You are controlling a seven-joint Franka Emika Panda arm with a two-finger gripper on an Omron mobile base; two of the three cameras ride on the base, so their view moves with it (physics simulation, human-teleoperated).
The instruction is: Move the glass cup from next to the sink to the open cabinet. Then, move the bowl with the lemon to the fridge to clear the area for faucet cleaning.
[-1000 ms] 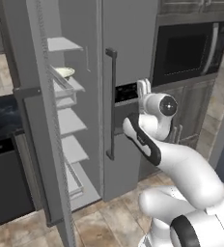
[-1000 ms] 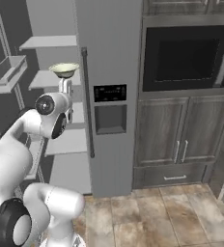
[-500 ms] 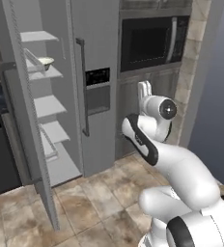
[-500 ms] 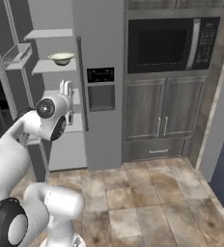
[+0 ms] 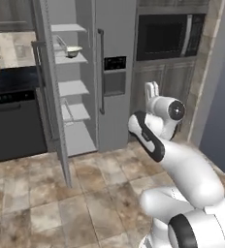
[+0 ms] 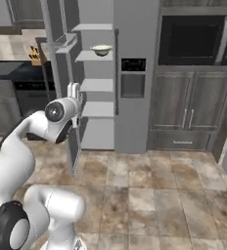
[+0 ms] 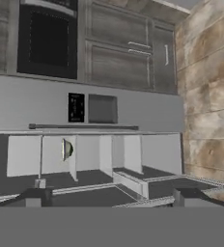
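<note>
The cream-white bowl rests on an upper shelf inside the grey fridge, whose left door stands open. In the rolled hand view the bowl lies on its side against a white shelf. I cannot make out the lemon; the bowl's rim hides it. My gripper points forward, well back from the fridge, open and empty. The glass cup, open cabinet and faucet are out of view.
The fridge's open door juts out over the tiled floor. A black built-in microwave sits above grey cabinets right of the fridge. A black appliance stands under the dark counter at the left.
The whole picture has shifted: the base has backed away from the fridge, which now looks smaller and farther. The bowl stays on its shelf. The gripper stays open.
</note>
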